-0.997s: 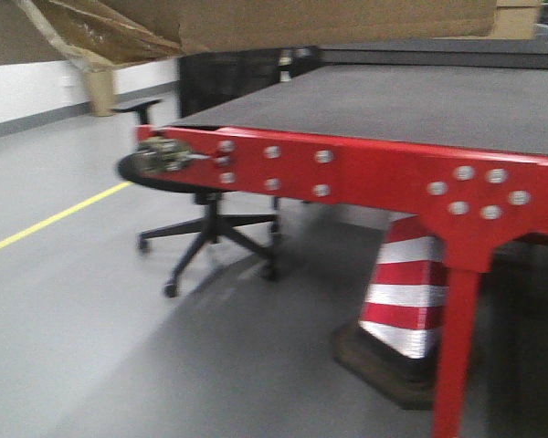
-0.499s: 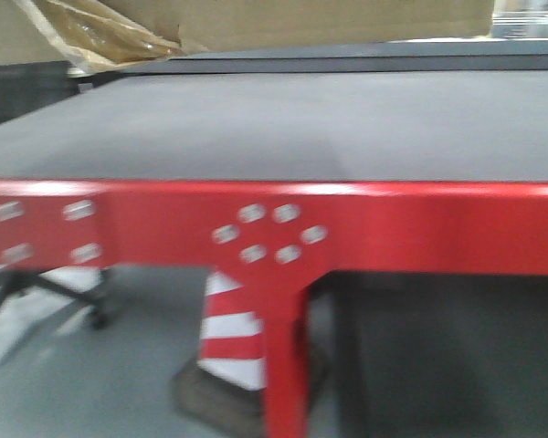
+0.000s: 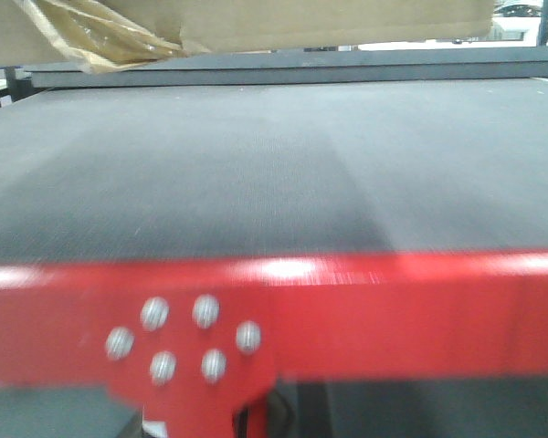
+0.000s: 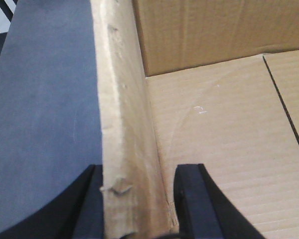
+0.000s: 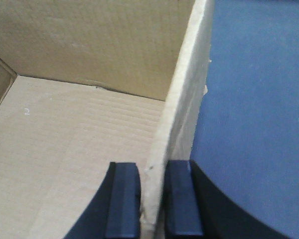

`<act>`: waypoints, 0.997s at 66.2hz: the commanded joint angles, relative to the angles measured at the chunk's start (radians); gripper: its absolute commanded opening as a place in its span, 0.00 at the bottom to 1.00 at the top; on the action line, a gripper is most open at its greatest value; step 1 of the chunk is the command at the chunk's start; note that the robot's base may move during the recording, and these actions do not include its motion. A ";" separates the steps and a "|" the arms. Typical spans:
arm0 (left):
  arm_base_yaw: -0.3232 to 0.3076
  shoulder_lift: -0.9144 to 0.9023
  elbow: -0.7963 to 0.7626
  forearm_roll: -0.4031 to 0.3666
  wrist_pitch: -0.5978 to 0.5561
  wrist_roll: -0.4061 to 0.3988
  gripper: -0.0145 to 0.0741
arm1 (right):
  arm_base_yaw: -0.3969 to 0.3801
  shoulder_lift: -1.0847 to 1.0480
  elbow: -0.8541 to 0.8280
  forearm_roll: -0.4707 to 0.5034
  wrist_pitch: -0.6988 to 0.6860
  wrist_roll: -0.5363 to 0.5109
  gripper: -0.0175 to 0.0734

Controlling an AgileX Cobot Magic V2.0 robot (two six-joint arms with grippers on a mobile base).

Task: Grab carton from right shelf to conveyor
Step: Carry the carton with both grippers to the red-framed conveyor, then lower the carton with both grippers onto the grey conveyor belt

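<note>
1. The carton (image 3: 301, 23) hangs at the top of the front view, above the conveyor (image 3: 256, 173) and apparently clear of the belt. A tuft of tape (image 3: 100, 41) trails from its left corner.
2. Left gripper (image 4: 139, 204): the fingers are narrowed onto an upright carton wall, one pad inside the box and one outside. We judge it clamped.
3. Right gripper (image 5: 153, 199): it pinches another wall the same way, pads hard against the cardboard, with belt showing beyond.
4. Step in hand, in our judgement: carrying the carton over the belt for set-down.
5. We recommend lowering both arms level and together, beyond the red frame (image 3: 393, 310). Release only once the base rests flat, since thin walls may buckle under uneven load.
</note>
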 commanded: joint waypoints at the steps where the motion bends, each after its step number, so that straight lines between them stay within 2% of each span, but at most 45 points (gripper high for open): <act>1: -0.007 -0.016 -0.002 0.029 -0.018 0.034 0.15 | -0.006 -0.011 -0.005 -0.009 -0.049 -0.002 0.12; 66: -0.007 -0.015 -0.002 0.028 -0.018 0.034 0.15 | -0.006 -0.011 -0.005 -0.009 -0.049 -0.002 0.12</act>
